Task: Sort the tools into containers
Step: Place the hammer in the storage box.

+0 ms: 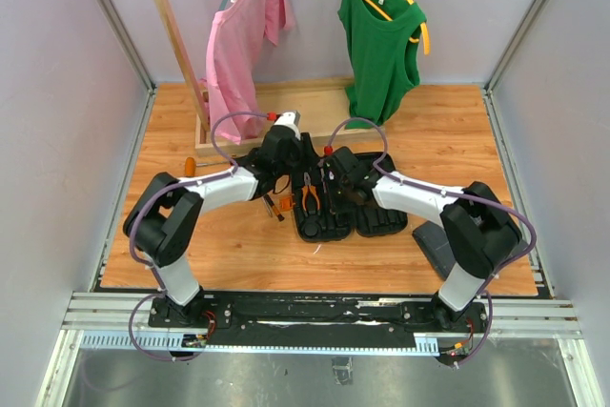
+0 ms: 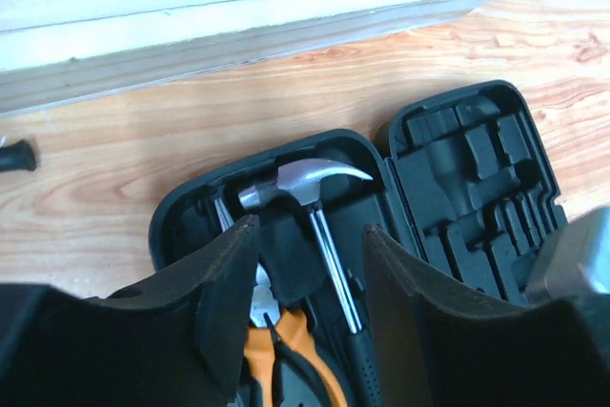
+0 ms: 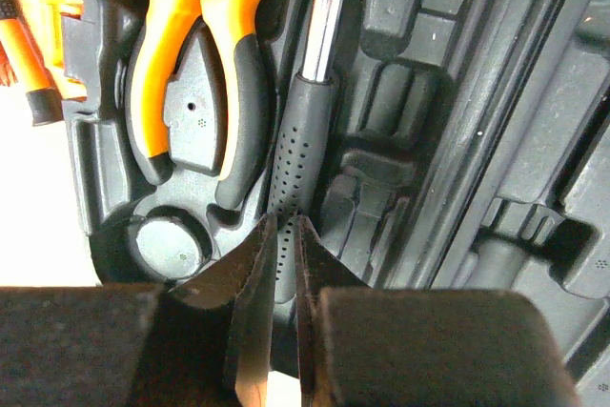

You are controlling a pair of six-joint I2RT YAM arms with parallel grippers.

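The black tool case (image 1: pixel 367 216) lies open in the middle of the table. A black-handled hammer (image 2: pixel 303 183) lies in a slot of its left half, beside orange-handled pliers (image 2: pixel 295 355). My left gripper (image 2: pixel 310 240) is open and empty, and hovers over the hammer's shaft and the pliers' head. My right gripper (image 3: pixel 283 231) is shut to a thin slit just above the lower end of the hammer's handle (image 3: pixel 300 150). The pliers (image 3: pixel 195 54) sit in their slot to its left. Orange-and-black screwdrivers (image 1: pixel 276 205) lie on the table left of the case.
A wooden clothes rack base (image 2: pixel 238 30) with a pink shirt (image 1: pixel 243 35) and a green top (image 1: pixel 381 35) stands behind the case. A dark grey flat tray (image 1: pixel 437 245) lies at the right. A small orange-tipped tool (image 1: pixel 190 167) lies at the far left.
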